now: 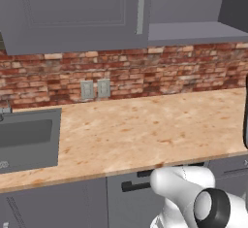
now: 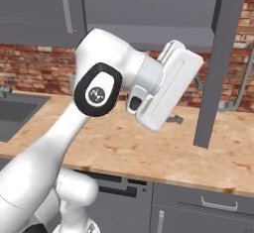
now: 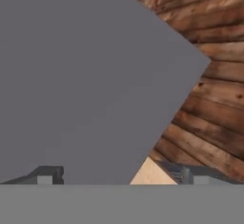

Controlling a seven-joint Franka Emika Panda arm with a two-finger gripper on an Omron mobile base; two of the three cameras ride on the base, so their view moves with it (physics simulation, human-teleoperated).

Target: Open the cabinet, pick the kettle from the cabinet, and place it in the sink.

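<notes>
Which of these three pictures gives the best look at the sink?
The left base view: the sink lies at its left edge, showing the dark basin, its rim and a bit of faucet above. The right base view catches just a corner of the sink beside the white arm. The hand view looks at a grey panel and brick.

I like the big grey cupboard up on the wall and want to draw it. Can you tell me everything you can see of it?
The cabinet is dark grey and smooth, like painted wood, and hangs on the brick wall above the wooden counter. Its left door is shut, with a framed panel and a long slim pale bar handle standing upright by its right edge. The right door is swung open and shows edge-on, reaching down toward the counter. In the hand view a flat grey panel of it sits close ahead of the open gripper; whether they touch cannot be told.
</notes>
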